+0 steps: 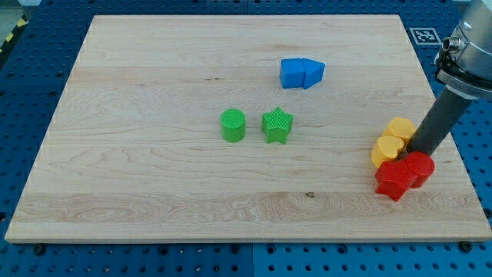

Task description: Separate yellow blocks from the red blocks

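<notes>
Near the counter's (154, 185) right edge, two yellow blocks (393, 138) touch two red blocks (405, 174), so separation looks undone. The tip (416, 151) sits among them. No pincer exists; its state cannot be told.

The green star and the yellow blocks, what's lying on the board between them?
Nothing: in the camera view, bare wood runs from the green star to the two yellow blocks. My tip sits beyond them, on the view's right.
</notes>
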Available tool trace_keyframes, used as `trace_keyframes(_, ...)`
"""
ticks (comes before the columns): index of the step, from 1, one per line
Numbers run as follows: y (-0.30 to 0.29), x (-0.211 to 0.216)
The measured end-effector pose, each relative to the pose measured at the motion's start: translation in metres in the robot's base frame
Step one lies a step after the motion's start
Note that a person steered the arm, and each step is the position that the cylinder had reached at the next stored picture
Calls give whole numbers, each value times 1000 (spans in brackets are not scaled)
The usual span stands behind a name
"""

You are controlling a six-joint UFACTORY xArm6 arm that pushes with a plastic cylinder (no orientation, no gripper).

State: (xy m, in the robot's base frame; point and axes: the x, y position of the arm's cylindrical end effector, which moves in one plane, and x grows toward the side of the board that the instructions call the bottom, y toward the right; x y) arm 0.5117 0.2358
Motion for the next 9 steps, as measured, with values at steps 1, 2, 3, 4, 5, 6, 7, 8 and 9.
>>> trace_keyframes(1,0,15)
trace_keyframes(2,0,24)
trace_keyframes(3,19,24)
trace_keyframes(4,48,48)
trace_keyframes(5,41,65)
trace_keyframes(6,39,65)
trace_keyframes(7,5,65)
trace_keyframes(8,-39,61)
trace_keyframes(9,-78,50)
